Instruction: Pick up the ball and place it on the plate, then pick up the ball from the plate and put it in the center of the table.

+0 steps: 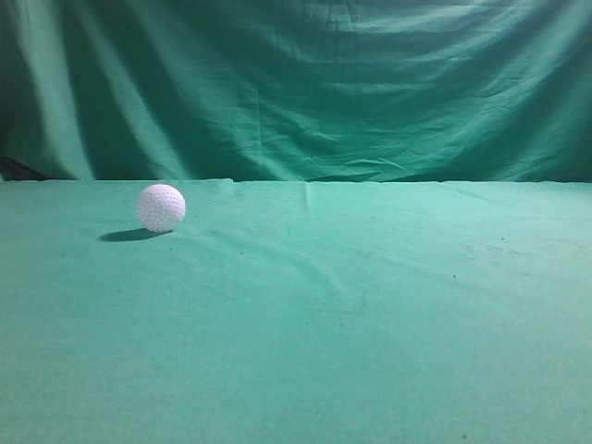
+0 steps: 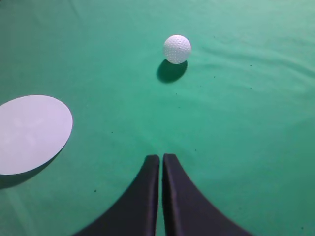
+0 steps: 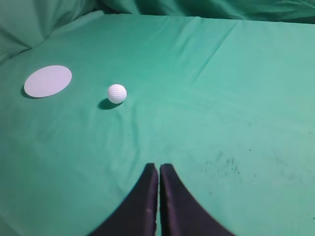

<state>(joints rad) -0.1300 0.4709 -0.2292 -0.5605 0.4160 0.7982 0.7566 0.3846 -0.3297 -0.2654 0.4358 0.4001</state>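
The ball (image 1: 161, 207) is a small white dimpled sphere resting on the teal-green table (image 1: 370, 314), at the left in the exterior view. It also shows in the left wrist view (image 2: 176, 48) and the right wrist view (image 3: 116, 93). The plate (image 2: 28, 132) is a flat white disc lying on the cloth; it also shows in the right wrist view (image 3: 47, 81), left of the ball. My left gripper (image 2: 161, 157) is shut and empty, well short of the ball. My right gripper (image 3: 158, 167) is shut and empty, far from the ball. Neither gripper shows in the exterior view.
A darker green draped curtain (image 1: 305, 83) hangs behind the table's back edge. The cloth has light wrinkles and a few dark specks (image 3: 224, 164) near my right gripper.
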